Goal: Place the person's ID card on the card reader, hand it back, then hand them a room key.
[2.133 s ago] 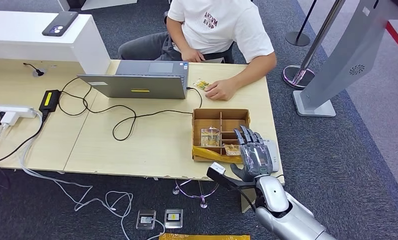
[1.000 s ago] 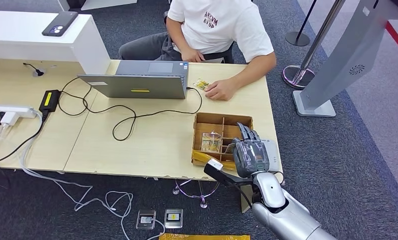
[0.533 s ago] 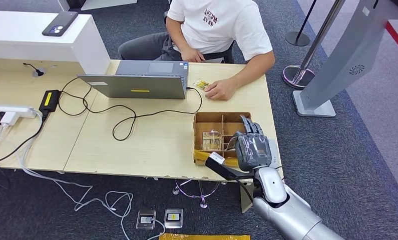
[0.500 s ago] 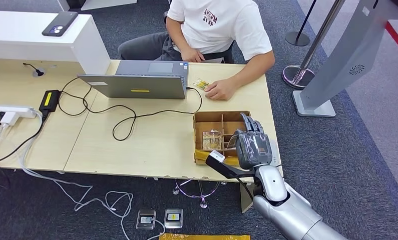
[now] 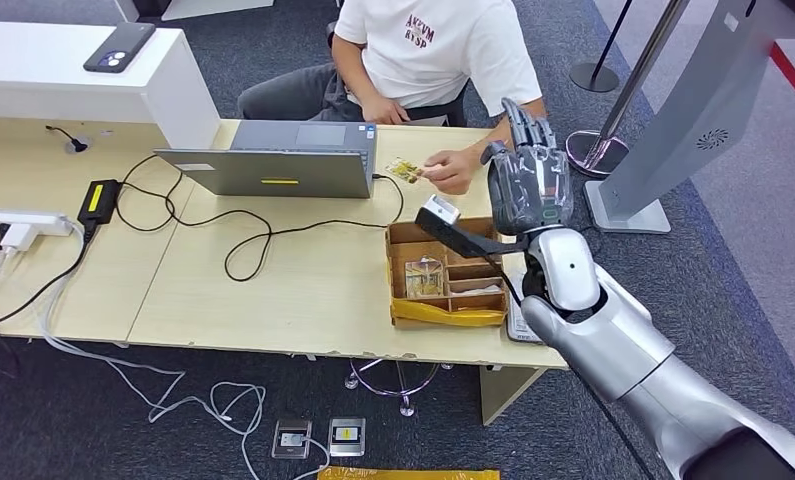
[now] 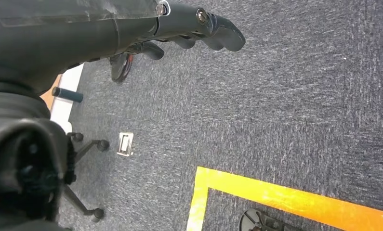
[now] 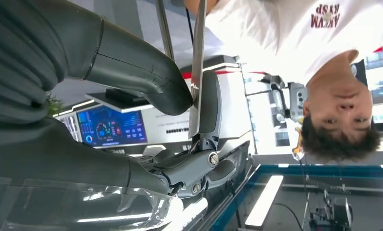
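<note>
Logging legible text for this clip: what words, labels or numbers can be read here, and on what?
"AKKVM" above "RYSP", roughly, in red on the person's shirt; the letters are small, so the spelling is uncertain.
Yellow label on the laptop: too small to read.
Yellow label on the power brick: unreadable.
Blue screen behind the right hand: blurred, unreadable.

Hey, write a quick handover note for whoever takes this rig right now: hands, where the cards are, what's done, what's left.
Left hand: hangs over the carpet, holding nothing.
Right hand: raised over the table's far side near the person, pinching a thin card between thumb and finger; likely the room key.
Person's hand: on the table, holding a small card, probably the returned ID.
Cardboard box of cards: near the table's front edge.
Done, apparently: ID read and returned.
Left: pass the pinched card to the person and let go.
</note>
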`<action>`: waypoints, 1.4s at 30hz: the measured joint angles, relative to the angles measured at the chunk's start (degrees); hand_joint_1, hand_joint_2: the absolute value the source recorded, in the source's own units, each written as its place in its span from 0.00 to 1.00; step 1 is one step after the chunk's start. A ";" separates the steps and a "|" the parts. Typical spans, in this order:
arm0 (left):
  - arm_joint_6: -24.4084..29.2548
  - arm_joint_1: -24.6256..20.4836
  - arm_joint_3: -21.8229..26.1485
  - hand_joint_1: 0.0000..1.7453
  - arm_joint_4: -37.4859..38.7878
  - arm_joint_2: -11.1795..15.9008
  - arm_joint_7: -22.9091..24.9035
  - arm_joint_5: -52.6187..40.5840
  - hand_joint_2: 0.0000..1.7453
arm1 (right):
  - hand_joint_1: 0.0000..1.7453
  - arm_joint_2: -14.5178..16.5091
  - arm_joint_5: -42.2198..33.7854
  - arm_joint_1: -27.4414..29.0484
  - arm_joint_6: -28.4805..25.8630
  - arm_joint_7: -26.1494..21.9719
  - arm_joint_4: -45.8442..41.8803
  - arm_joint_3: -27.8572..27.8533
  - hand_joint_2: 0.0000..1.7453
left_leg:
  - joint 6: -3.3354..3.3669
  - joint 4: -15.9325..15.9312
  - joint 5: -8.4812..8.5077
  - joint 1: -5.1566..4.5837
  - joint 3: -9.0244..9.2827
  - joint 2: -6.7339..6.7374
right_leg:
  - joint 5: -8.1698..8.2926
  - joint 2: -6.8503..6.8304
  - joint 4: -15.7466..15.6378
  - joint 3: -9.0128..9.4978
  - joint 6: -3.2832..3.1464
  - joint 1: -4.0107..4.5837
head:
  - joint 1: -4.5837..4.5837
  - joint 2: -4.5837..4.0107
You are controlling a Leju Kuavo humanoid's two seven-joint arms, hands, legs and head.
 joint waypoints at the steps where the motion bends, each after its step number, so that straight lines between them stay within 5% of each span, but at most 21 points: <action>1: -0.14 -0.12 -0.05 0.00 0.00 0.01 0.04 -0.01 0.00 | 1.00 0.06 -0.16 -0.88 0.56 0.05 0.09 0.02 1.00 | 0.00 0.00 0.00 0.00 -0.01 0.00 | 0.00 0.00 0.00 0.00 0.00 0.00 | 0.01 0.00; 7: -0.84 -0.95 -0.44 0.00 0.00 0.05 0.92 -0.02 0.00 | 1.00 1.78 -4.41 -5.29 3.06 -1.56 3.50 0.78 1.00 | 0.00 0.00 0.00 0.01 -0.03 0.00 | 0.00 -0.02 0.01 0.00 0.00 0.00 | 0.01 0.01; 14: 0.78 -2.30 -2.46 0.00 0.00 -1.66 2.24 0.16 0.00 | 1.00 7.53 -7.14 -8.62 2.66 -5.05 13.19 2.92 1.00 | -0.01 0.00 0.01 0.04 -0.05 -0.04 | 0.00 -0.03 0.01 0.00 0.00 0.04 | 0.00 0.00; 26: 1.19 -3.39 -5.19 0.00 0.02 -3.92 3.14 -0.04 0.00 | 0.96 14.17 -7.85 -10.69 1.97 -4.43 25.98 6.26 1.00 | -0.01 0.00 0.01 0.07 -0.02 -0.05 | 0.00 -0.03 0.00 0.00 -0.01 0.07 | 0.00 0.00; 30: -0.23 -2.76 -6.01 0.00 0.02 -3.03 3.15 -0.03 0.00 | 0.07 14.22 -8.68 -10.69 -0.04 -4.42 27.72 6.78 1.00 | -0.01 0.00 0.01 0.08 -0.01 0.00 | 0.00 -0.01 0.00 -0.01 -0.01 0.08 | 0.02 0.00; 31: -0.57 -2.56 -6.14 0.00 0.02 -2.65 3.16 -0.03 0.00 | 0.00 14.19 -8.84 -10.69 -0.36 -4.43 28.08 6.94 1.00 | -0.02 0.00 0.01 0.08 -0.01 0.00 | 0.00 -0.01 0.00 -0.01 -0.01 0.08 | 0.02 0.01; 42: -1.27 -1.82 -7.38 0.00 0.00 -0.60 3.58 0.17 0.00 | 0.00 13.89 -12.65 -9.99 -7.20 -6.07 29.89 8.13 1.00 | -0.02 0.00 0.01 0.08 0.00 0.01 | 0.00 0.01 0.00 -0.02 -0.01 0.08 | 0.02 0.01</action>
